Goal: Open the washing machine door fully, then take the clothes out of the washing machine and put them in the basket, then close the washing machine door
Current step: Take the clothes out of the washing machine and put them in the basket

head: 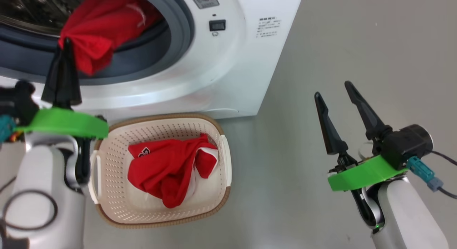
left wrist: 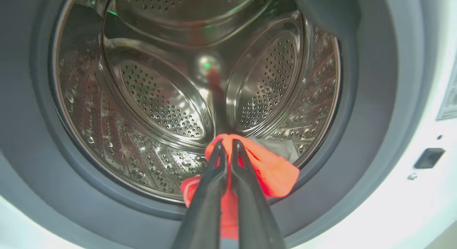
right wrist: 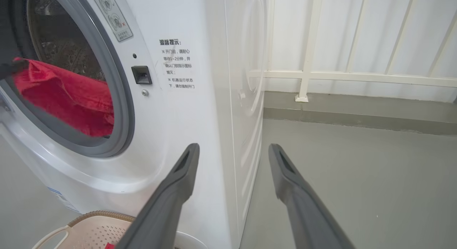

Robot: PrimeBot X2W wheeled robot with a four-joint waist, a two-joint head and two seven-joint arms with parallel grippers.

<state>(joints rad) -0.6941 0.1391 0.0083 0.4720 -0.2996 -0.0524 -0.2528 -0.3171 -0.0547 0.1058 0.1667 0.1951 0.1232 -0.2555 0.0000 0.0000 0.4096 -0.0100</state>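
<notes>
Left tool (head: 66, 41) clamped shut on a bunched fold of the red garment (head: 107, 24), upper left at the washing machine (head: 228, 63) mouth; right tool (head: 332, 89) gapes empty, lower right. Soft, light, floppy stuff: gathered folds look the best hold.

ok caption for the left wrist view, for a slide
Left tool shut on a red garment at the mouth of the washing machine drum

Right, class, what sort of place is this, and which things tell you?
Probably a laundry corner: a white washing machine, a basket holding red clothes on the grey floor, and a white railing.
</notes>
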